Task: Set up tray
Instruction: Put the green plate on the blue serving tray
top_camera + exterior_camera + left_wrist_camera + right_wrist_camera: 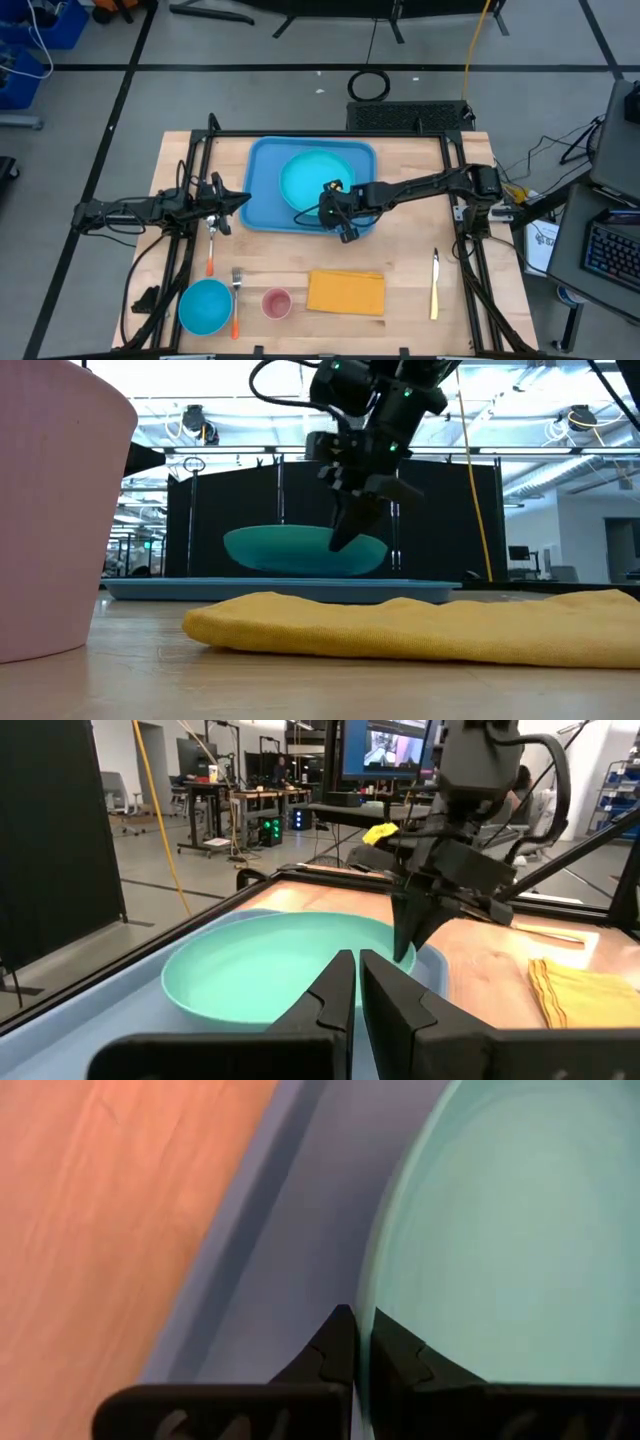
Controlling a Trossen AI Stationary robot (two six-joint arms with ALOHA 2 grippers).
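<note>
Tray (262,170) lies at the counter's (410,250) far edge, centred, a teal plate (315,178) held just above it. Right pincer (343,224), fingers closed on the plate's edge, hangs over the tray's near rim. Left pincer (243,199), nearly closed and empty, waits beside the tray's left edge.

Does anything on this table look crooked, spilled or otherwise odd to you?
Nothing spilled or broken. The round teal plate is held by its rim in the right pincer, above the light-blue plastic tray; only the orange-yellow cloth napkin looks slightly rumpled, lying on the wooden table.
</note>
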